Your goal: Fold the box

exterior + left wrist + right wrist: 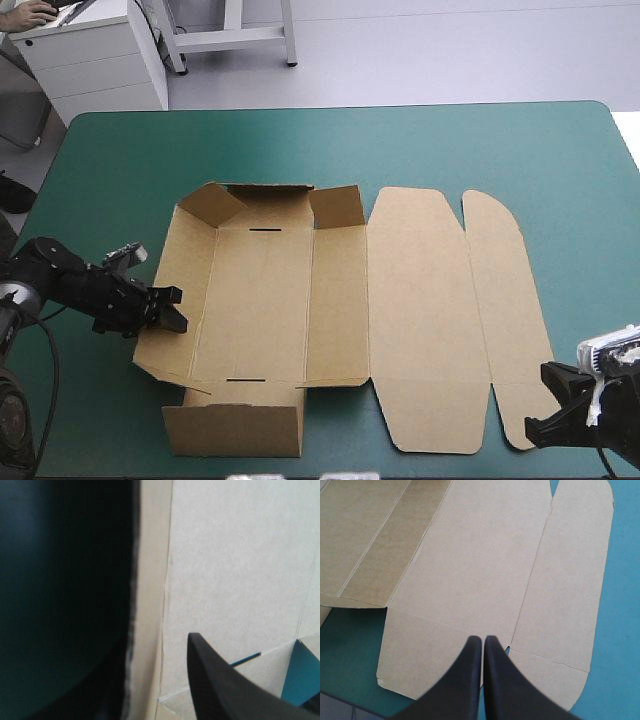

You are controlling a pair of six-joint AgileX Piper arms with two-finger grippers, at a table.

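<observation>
The brown box [300,300] lies in the middle of the table with its floor flat. Its near end wall [235,430] stands upright, the far wall and corner flaps [262,205] are raised, and the left wall tilts up. The lid panel [425,320] and tuck flap [505,320] lie flat to the right. My left gripper [172,310] is at the left wall's edge, open, with the wall strip [152,605] between its fingers [225,690]. My right gripper [538,428] [482,639] is shut and empty, high over the flap's near corner [540,670].
The teal-green cover [450,150] runs wide beyond the box on the far side and along the right edge. A narrower band of cover lies between the box's near wall and the table's front edge.
</observation>
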